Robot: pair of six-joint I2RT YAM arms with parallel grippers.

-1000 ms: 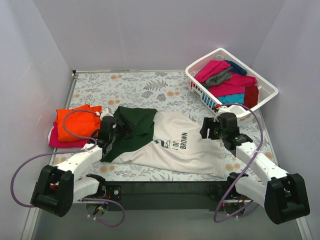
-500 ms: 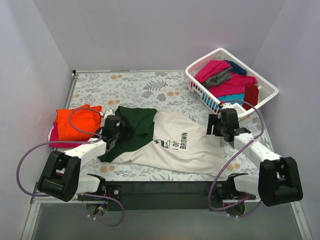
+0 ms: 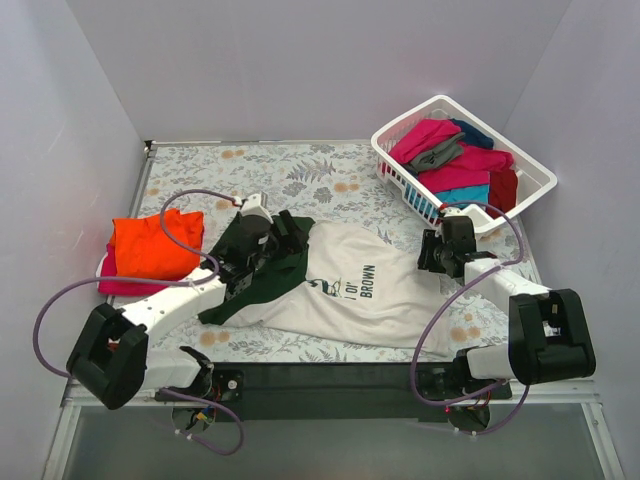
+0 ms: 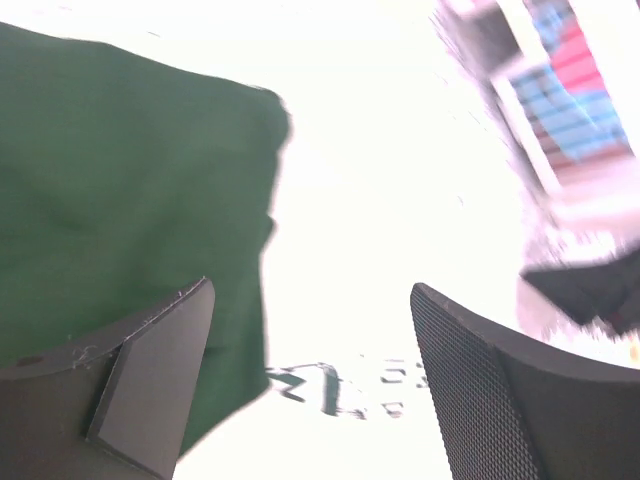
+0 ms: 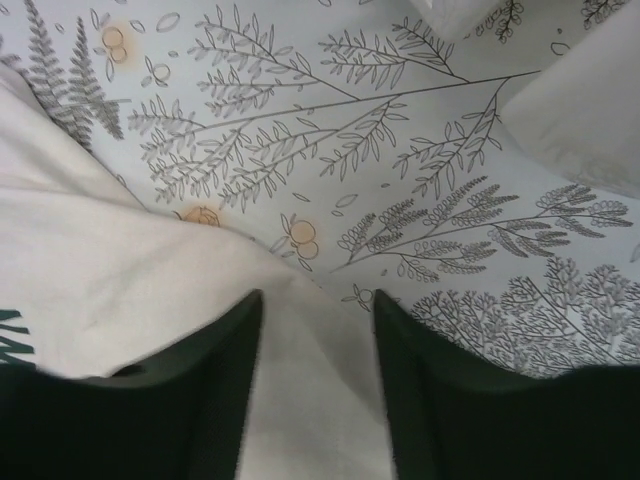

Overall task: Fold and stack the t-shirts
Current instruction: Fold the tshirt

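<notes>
A cream-white t-shirt (image 3: 375, 292) with dark lettering lies spread across the middle of the table cover, its dark green sleeve (image 3: 262, 262) folded over at the left. My left gripper (image 3: 289, 233) hovers open above where the green sleeve (image 4: 110, 190) meets the white body, with nothing between its fingers (image 4: 160, 370). My right gripper (image 3: 433, 256) sits low at the shirt's right edge. Its jaws (image 5: 317, 300) stand apart, straddling a raised ridge of the white cloth (image 5: 310, 400). A folded orange shirt (image 3: 152, 243) lies on a magenta one (image 3: 110, 283) at the left.
A white slatted basket (image 3: 408, 188) at the back right holds magenta (image 3: 425, 138), grey (image 3: 438, 158), teal (image 3: 462, 197), dark red (image 3: 503, 190) and navy (image 3: 470, 131) shirts. Purple cables loop beside both arms. Grey walls enclose the table on three sides.
My left gripper has swung right and farther back, from the sleeve's left edge across the green sleeve. My right gripper has come down at the shirt's right edge and its jaws have narrowed.
</notes>
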